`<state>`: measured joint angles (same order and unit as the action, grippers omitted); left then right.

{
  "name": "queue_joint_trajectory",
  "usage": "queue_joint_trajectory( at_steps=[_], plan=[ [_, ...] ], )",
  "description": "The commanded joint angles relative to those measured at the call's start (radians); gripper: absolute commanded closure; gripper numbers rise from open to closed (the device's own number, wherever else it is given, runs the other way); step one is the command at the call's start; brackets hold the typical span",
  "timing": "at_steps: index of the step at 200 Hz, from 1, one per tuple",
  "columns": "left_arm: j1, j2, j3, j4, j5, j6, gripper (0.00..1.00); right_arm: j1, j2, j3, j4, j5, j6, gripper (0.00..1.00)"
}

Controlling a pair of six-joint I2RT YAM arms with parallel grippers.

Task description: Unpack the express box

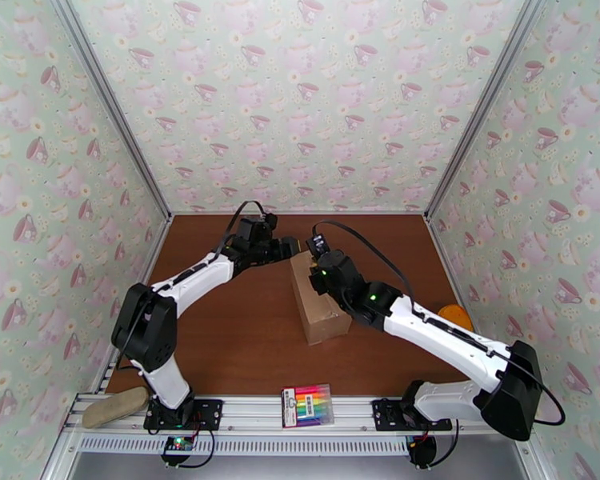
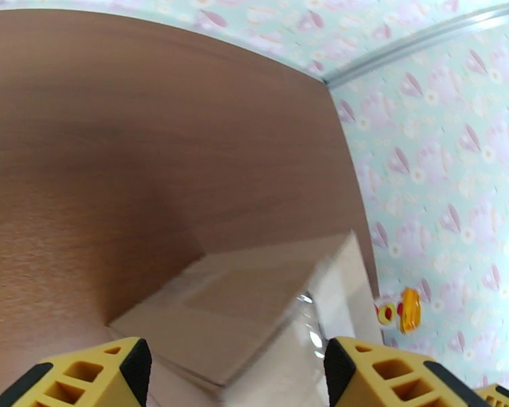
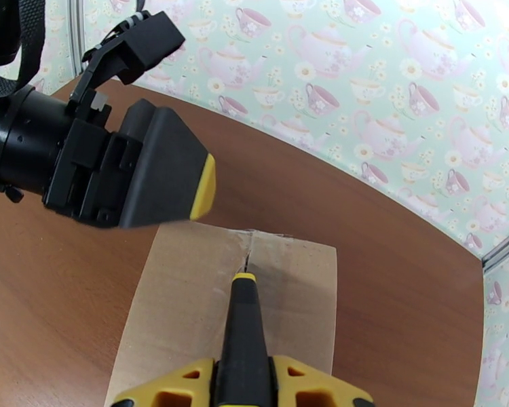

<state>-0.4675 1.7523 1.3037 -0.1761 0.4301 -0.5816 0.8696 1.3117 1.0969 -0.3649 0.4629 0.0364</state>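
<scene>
One express box [image 1: 318, 310]; left pincer [image 2: 234, 364] spread, right pincer [image 3: 244, 279] closed at seam.

You're in a lab test cell, not a home: teacup-wallpaper panels [image 1: 300, 90] set in alu. frame posts [image 1: 112, 106], wood-look tabletop [image 1: 244, 338], slotted alu. rail [image 1: 252, 411] at near edge.

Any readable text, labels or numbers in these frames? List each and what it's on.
No text here is legible.
Marker pack: there is a white printed label at its left end, too small to read.
Express box: plain cardboard with no print on the faces that show.
Wallpaper: teacup and teapot pattern, no words.
</scene>
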Motion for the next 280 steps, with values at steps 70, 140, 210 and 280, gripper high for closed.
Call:
queue_joint_trajectory(
  at_steps=[70,140,210,280],
  plan=[
    [-0.023,0.074,0.055,-0.131,0.103,0.096,0.27,0.009,0.014,-0.003,-0.050,-0.053,-0.010,1.00],
    [-0.028,0.134,0.093,-0.186,0.111,0.121,0.28,0.010,0.026,-0.002,-0.049,-0.053,-0.010,1.00],
    [-0.031,0.171,0.085,-0.243,0.027,0.054,0.31,0.021,-0.028,0.004,-0.084,-0.031,0.007,1.00],
    [-0.031,0.199,0.093,-0.245,0.014,0.017,0.32,0.027,-0.064,-0.028,-0.110,-0.014,0.035,1.00]
  ],
)
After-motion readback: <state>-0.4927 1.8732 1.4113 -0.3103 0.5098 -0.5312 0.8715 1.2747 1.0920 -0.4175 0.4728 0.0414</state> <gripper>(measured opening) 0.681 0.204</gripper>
